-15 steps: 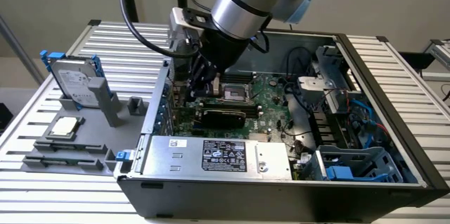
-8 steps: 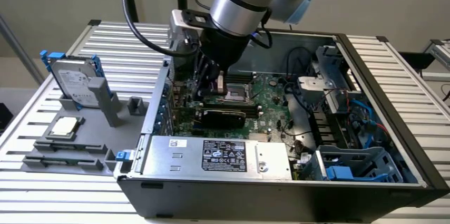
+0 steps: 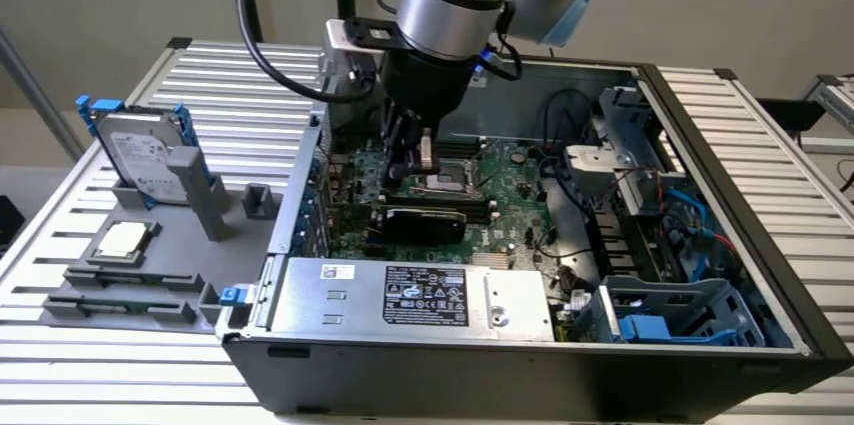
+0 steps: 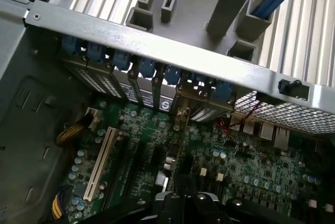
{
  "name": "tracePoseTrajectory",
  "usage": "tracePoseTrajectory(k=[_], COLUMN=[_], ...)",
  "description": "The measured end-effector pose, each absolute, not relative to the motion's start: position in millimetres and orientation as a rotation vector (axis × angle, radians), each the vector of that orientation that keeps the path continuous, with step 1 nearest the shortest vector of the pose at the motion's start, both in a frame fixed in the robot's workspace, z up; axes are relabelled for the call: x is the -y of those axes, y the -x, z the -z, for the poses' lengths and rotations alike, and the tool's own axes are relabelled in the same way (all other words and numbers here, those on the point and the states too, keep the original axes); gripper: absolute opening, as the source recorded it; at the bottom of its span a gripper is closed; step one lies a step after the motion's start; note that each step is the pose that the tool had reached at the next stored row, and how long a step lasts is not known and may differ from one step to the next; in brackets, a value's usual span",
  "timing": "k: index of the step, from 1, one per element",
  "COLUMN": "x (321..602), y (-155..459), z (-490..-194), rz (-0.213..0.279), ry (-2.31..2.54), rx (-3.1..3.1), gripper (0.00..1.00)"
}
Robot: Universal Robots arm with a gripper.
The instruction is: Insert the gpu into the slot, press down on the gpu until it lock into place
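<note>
Logging item one: gpu (image 3: 418,217), a flat black card with a glossy shroud. It stands edge-down on the motherboard (image 3: 514,207) inside the open computer case (image 3: 747,245), between the CPU socket (image 3: 442,183) and the power-supply box (image 3: 414,295). I cannot tell whether its edge is already home in the slot.

- Handling, my judgement: light and stiff, but fragile. The shroud looks slick, and the board beneath it is crowded with small components, so any load should go straight down. I would take hold on the long top edge near the middle and press there evenly. A push at one end would probably tilt the card.
- Gripper (image 3: 404,158): hangs from the arm inside the case, over the socket and just beside the card on its far side. It is clenched, but I cannot tell whether it touches the card.
- Writing, power-supply box: a black label (image 3: 424,308) carries white print and logos, and a small white sticker sits beside it. Neither is legible to me.
- Writing, hard drive (image 3: 134,152): it stands in a holder on the slatted table (image 3: 80,355) at the exterior view's left. Its label is too small to read.
- Wrist view: a white expansion slot (image 4: 99,164) and a row of blue retention clips (image 4: 148,68) along the case's rear wall, with no readable markings.
</note>
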State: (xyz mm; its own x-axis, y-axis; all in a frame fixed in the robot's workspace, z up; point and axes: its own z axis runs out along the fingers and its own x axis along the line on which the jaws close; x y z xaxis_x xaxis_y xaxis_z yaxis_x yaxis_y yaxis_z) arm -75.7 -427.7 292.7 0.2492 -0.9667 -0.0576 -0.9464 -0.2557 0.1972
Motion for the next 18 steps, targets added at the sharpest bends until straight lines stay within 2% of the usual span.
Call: tracePoseTrajectory(k=[7, 18], x=[425.8, 425.8], y=[75.8, 75.7], z=[-302.0, -329.1], rz=[0.208, 0.197], ry=[-2.396, -2.401], rx=[1.866, 1.874], gripper=[0.11, 0.11])
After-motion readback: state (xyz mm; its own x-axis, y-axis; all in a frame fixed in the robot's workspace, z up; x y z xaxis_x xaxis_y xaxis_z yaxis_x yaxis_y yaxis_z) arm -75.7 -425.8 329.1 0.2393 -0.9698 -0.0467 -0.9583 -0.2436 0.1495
